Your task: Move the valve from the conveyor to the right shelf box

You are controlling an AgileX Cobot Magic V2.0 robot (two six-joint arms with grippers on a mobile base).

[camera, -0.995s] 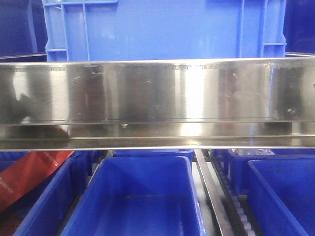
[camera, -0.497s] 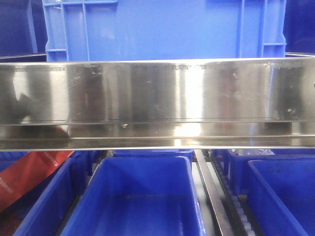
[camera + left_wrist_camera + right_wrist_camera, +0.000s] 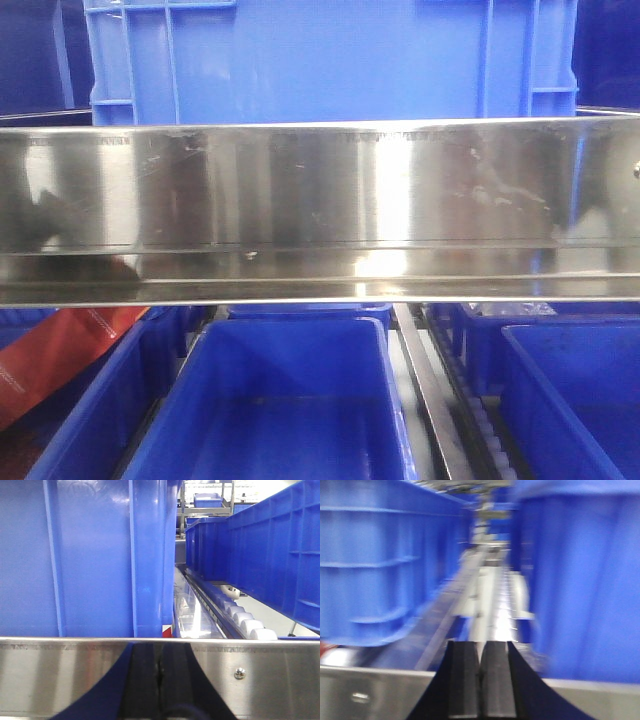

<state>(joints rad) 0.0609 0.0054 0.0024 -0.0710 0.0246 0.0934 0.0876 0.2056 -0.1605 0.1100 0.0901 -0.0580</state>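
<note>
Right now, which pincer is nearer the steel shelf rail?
Left, probably: the left pincer sits right at the steel shelf rail, which looms tall. The right pincer sees it lower and thinner, seemingly farther back.

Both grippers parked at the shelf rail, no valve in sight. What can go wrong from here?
1. The valve doesn't show in any view, so any reach now would be blind.
2. Both grippers, left gripper and right gripper, are shut and sit right at the steel rail; moving forward or up likely clips it or the blue bins.
3. The right wrist view is motion-blurred, so the right arm seems to be moving; positioning from it is unreliable.
</note>
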